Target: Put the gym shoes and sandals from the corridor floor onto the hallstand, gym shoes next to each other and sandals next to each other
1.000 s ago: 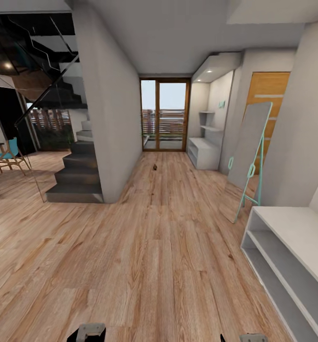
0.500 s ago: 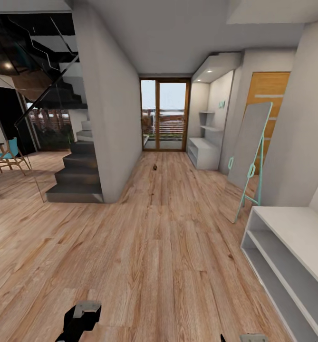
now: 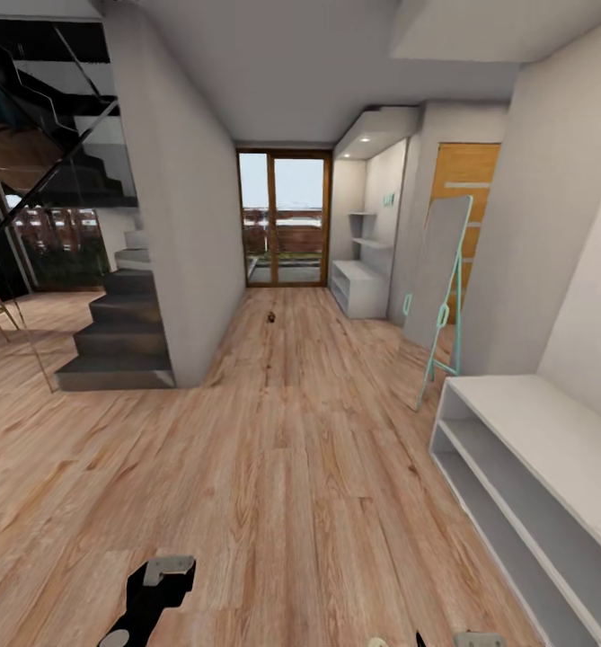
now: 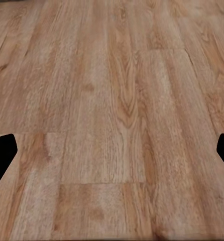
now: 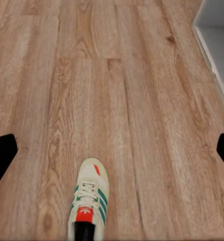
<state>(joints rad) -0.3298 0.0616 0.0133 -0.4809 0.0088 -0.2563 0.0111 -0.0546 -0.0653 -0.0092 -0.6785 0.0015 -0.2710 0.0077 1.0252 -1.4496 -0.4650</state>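
One gym shoe [image 5: 88, 203], white with green stripes and a red-orange tongue tag, lies on the corridor floor [image 5: 112, 75] in the right wrist view. My right gripper [image 5: 112, 153] hangs above and a little beyond its toe, open, with the black fingertips [image 5: 3, 155] far apart. A pale tip at the head view's lower edge may be that shoe [image 3: 375, 642]. My left gripper [image 4: 112, 153] is open over bare planks, and the head view has it [image 3: 161, 575] low at the left. The hallstand [image 3: 361, 286] stands far down the corridor on the right. The sandals are out of view.
A plain white bench [image 3: 525, 431] with open shelves runs along the right wall, its corner [image 5: 217, 22] near my right gripper. A teal-framed mirror [image 3: 437, 279] leans beyond it. Dark stairs [image 3: 111, 346] are on the left. A small dark object [image 3: 272, 316] lies far off on the floor.
The whole head view has shifted left, so the camera has moved. My left gripper has risen further into the head view.
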